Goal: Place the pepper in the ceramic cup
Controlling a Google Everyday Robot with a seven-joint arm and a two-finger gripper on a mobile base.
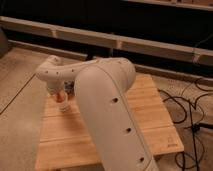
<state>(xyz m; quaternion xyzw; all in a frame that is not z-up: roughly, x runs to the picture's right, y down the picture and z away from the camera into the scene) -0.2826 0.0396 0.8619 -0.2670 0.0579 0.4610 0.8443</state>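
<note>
Gripper (60, 95) hangs low over the pale wooden tabletop (145, 115), not above the ceramic cup (63, 105). Slender orange-red pepper not visible. Advice: release only when centred over the rim.

No legible text, label or number anywhere (claw (61, 98) low over the wooden table (150, 100)).

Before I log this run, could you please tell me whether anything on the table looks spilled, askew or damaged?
Nothing stands out. The white arm's gripper hangs over the left part of the light wooden slatted table, above bare wood. No spill shows.
</note>
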